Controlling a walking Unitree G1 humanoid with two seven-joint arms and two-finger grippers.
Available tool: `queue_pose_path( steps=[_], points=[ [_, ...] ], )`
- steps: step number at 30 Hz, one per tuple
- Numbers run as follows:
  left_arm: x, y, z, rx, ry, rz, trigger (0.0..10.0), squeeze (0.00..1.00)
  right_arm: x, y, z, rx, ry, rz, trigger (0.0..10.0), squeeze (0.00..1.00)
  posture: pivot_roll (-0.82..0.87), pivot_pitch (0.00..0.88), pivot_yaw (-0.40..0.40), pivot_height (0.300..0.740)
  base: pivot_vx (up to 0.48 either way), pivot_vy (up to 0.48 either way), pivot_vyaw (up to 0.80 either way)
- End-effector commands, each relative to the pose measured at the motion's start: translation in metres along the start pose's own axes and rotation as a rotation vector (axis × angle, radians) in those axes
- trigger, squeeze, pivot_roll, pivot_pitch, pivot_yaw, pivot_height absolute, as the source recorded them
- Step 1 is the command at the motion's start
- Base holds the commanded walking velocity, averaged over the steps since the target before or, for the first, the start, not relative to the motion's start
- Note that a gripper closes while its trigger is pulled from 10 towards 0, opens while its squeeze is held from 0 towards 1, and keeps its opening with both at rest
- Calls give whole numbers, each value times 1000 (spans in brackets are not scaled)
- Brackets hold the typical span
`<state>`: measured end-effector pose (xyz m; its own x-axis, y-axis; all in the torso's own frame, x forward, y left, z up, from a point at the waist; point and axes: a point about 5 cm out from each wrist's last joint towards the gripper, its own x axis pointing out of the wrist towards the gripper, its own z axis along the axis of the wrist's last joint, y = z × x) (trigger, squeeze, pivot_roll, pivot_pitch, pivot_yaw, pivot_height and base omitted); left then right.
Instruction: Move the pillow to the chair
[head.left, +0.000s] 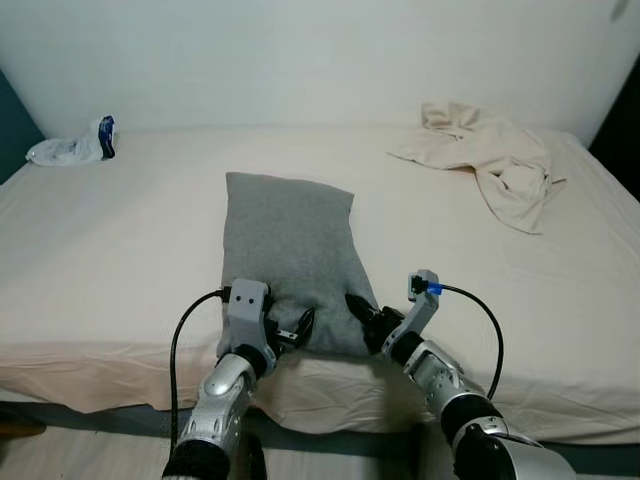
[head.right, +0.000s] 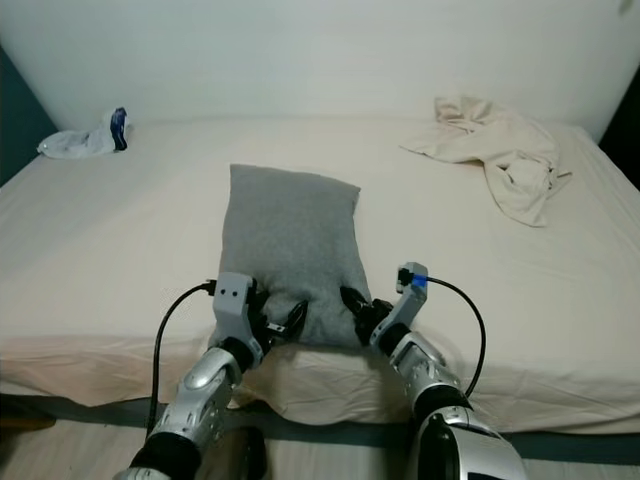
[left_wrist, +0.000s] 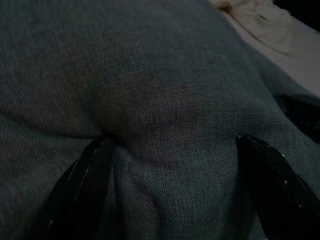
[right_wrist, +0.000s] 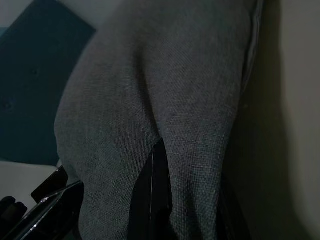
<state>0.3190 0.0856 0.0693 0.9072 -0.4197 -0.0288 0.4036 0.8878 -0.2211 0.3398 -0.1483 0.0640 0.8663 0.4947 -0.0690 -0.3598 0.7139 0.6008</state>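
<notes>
**Desk:** Where does the robot stand with the job?

**Photographer:** Just past the start. The grey pillow (head.left: 290, 255) lies on the bed (head.left: 120, 260), its near end held up at the mattress edge. The left pincer (head.left: 297, 330) and the right pincer (head.left: 362, 316) are set at the pillow's two near corners. Only the near end looks lifted yet.

**Desk:** Are they gripping it?

**Photographer:** The left wrist view shows that pincer's black fingers (left_wrist: 272, 185) spread wide, with pillow fabric bulging between them, so it reads as gripping a thick bunch of the cloth. On the right, one finger (right_wrist: 155, 195) sits in a fold of the cloth; that pincer has clenched on it too.

**Desk:** What is left?

**Photographer:** By these pictures, nearly everything: raising the whole pillow, carrying it off and setting it on the chair.

**Desk:** Anything unclear?

**Photographer:** Both wrist views are dim. The pillow's near edge is masked by the arms. A crumpled cream cloth (head.left: 495, 160) lies at the far right of the bed, a white bag (head.left: 72, 146) at the far left; its contents cannot be made out
</notes>
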Motion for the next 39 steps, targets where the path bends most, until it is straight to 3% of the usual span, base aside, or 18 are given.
queue_pose_path(
  steps=[1,6,11,17,23,39],
  points=[
    [5,-7,-3,-21,27,-17,10000,0,1,-1,15,-51,-60,-24,0,0,-73,0,56,490,0,0,0],
    [9,2,3,-21,11,26,10000,0,-7,-12,32,-161,-75,-78,0,0,-84,0,51,490,0,0,0],
    [4,13,0,-49,8,71,10000,0,-14,-16,29,-139,-92,-72,0,0,-80,0,53,515,0,0,0],
    [4,16,0,-49,8,74,10000,0,-13,-15,29,-138,-99,-71,0,0,-81,0,59,525,0,0,0],
    [14,14,10,-31,-7,53,10000,0,-5,-9,40,-161,-121,-62,0,0,-80,0,66,555,0,0,0],
    [7,19,-4,-30,44,74,10000,0,-11,-14,12,-161,-30,-110,0,0,-72,0,60,630,0,0,0]
  ],
)
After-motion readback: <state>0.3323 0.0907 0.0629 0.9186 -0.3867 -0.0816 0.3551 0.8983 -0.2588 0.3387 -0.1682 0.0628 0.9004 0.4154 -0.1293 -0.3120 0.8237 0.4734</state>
